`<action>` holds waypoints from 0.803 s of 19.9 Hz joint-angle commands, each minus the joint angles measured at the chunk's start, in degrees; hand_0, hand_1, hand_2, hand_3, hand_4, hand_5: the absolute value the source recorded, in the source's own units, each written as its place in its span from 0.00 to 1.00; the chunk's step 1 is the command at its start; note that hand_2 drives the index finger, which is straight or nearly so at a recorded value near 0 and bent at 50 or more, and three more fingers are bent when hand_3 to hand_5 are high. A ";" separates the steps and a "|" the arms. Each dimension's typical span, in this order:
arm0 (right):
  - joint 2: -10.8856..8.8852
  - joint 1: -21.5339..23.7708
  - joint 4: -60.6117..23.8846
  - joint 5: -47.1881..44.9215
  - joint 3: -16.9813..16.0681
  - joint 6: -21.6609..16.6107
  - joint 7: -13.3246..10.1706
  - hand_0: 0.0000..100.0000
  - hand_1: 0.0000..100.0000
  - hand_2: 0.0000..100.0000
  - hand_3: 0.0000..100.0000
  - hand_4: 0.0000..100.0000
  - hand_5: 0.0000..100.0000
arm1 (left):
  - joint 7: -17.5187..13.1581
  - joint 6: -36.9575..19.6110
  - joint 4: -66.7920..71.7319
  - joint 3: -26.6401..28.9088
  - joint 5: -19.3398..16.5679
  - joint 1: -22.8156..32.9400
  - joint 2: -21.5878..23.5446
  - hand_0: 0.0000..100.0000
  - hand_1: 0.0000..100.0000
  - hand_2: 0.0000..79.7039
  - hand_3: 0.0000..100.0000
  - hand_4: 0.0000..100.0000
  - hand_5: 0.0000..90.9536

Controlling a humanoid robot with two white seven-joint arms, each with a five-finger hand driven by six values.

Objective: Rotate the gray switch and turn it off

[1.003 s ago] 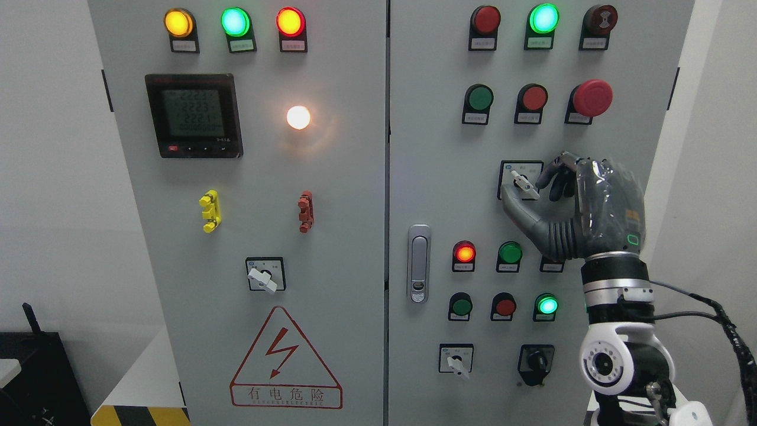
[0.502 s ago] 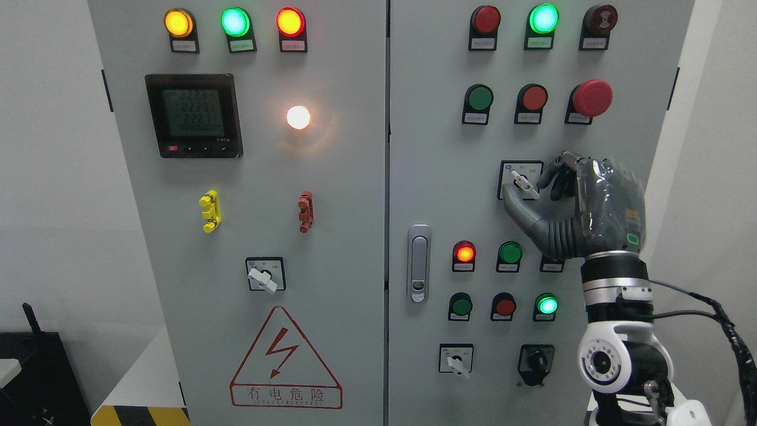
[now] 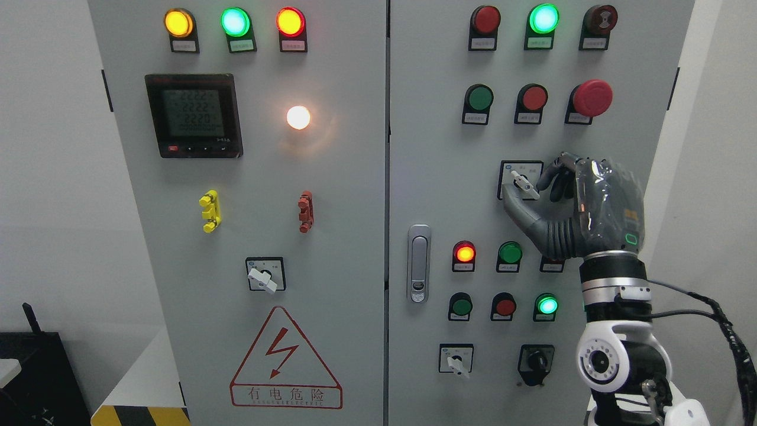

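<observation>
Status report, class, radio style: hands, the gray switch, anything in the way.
Right hand at gray switch, thumb below, fingers beside the lever; grip unclear. Lever tilted, upper left to lower right. Left hand out of view. Nothing blocking.

Switch (image 3: 524,183) on right door (image 3: 437,177), robot hand (image 3: 568,204) just right of it, meter (image 3: 193,115) upper left

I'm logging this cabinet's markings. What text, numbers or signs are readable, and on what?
"有电危险", under a red lightning bolt: warning triangle.
Roughly "222 / 222 / 220": digital meter, digits blurred.
Tags under the lamps, buttons and the gray switch: too small to read.
</observation>
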 commanded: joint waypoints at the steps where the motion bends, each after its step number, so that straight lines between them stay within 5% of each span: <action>1: 0.01 0.00 0.13 0.03 0.14 0.06 -0.03 0.17 0.43 0.66 0.87 0.87 1.00 | -0.25 0.02 0.79 -0.09 0.00 0.00 0.00 0.12 0.39 0.00 0.00 0.00 0.00; 16: 0.01 -0.17 0.22 0.03 0.32 0.06 -0.03 0.27 0.42 0.68 0.87 0.87 1.00 | -0.17 0.02 0.79 -0.09 0.00 0.00 0.00 0.12 0.39 0.00 0.00 0.00 0.00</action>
